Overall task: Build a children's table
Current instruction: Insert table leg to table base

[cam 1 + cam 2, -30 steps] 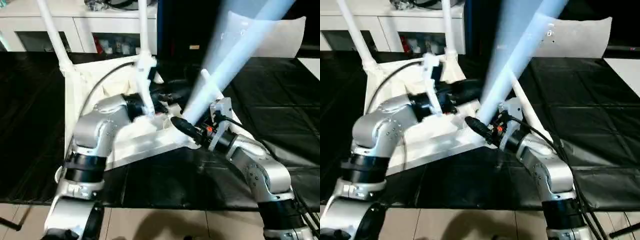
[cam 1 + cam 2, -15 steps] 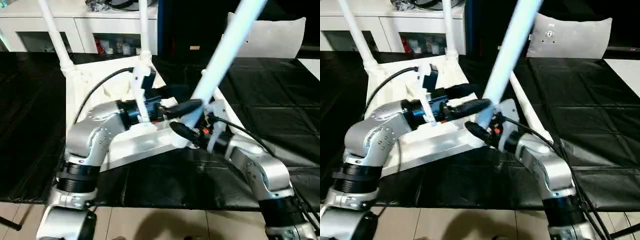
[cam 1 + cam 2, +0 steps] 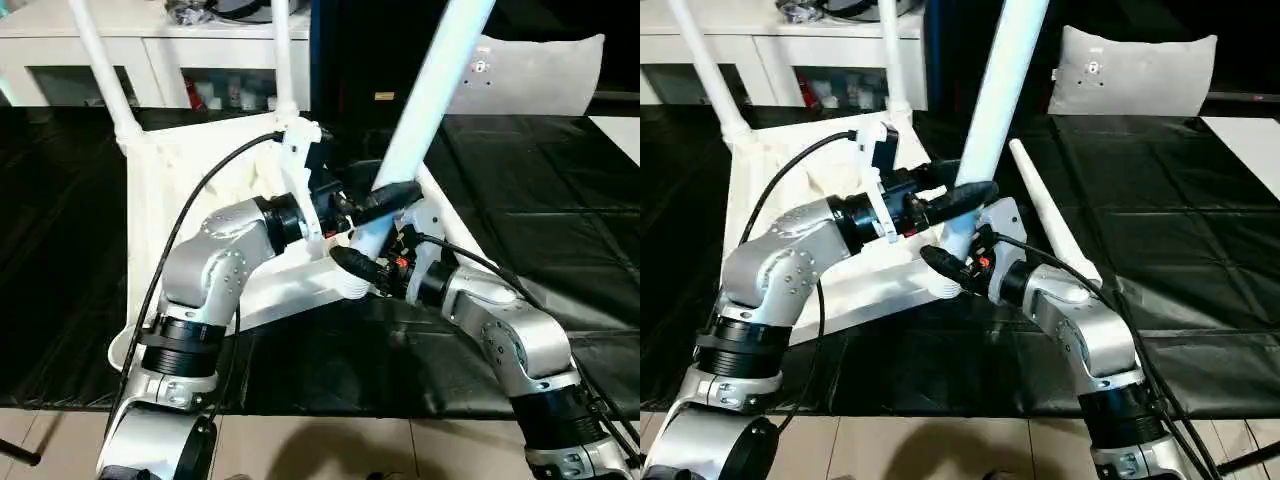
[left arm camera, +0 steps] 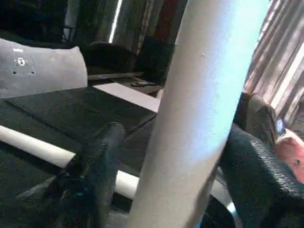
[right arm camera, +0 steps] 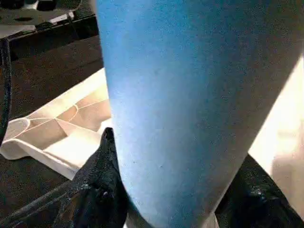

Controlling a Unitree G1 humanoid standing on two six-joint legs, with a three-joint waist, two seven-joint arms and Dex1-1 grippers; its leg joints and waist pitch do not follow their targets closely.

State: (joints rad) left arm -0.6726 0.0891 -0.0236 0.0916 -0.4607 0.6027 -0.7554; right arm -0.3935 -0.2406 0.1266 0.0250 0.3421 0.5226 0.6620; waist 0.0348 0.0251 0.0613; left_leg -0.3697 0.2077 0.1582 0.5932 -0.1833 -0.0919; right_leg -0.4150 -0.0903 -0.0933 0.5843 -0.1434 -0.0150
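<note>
Grippers first: your right gripper [image 3: 352, 268] is clamped on the base of the white leg [image 3: 425, 95] you have standing in the near right corner socket of the upturned table top [image 3: 165, 215], one black finger [image 5: 102, 173] on each side of the tube. Your left gripper [image 3: 385, 200] sits just above it on the same leg; its fingers [image 4: 97, 156] flank the tube with a gap showing, so you cannot tell whether it grips. The top lies ribbed side up on the black mat [image 3: 560, 210], with two legs [image 3: 95, 60] already upright at its far corners and a fourth leg [image 3: 1050, 225] lying on the mat to the right. No writing is readable; the grey cushion [image 3: 1135, 70] at far right bears a small round mark, too small to read
</note>
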